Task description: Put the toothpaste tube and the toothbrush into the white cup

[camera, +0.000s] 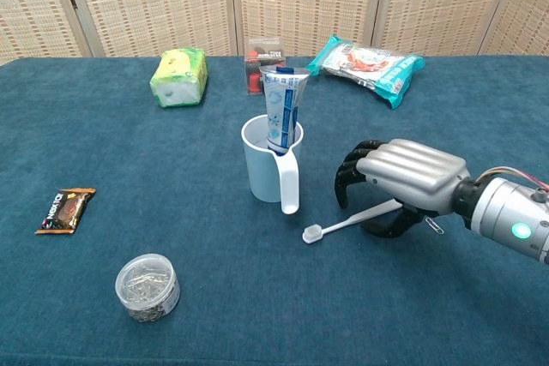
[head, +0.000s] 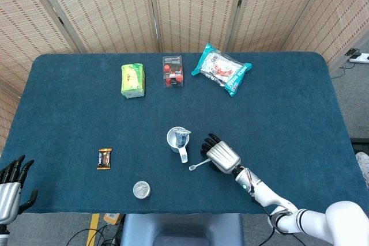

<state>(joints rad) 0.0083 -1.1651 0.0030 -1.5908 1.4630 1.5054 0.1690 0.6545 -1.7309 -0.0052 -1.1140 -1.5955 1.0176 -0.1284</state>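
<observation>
Blue cloth tabletop (camera: pixel 103 297), and the right hand (camera: pixel 403 179) arches over the thin white toothbrush (camera: pixel 347 222), fingers not yet closed around its handle end, grip uncertain. Blue-and-white toothpaste tube (camera: pixel 281 117) already stands in the white handled cup (camera: pixel 268 165), beyond the fingertips. Best: pinch firmly, lift, tilt bristles up.

You get bright, even light from overhead; shadows under the right hand (camera: pixel 403 179) and white cup (camera: pixel 266 160) are soft and short. Both views are sharp, with no glare on the table (head: pixel 69 119).
</observation>
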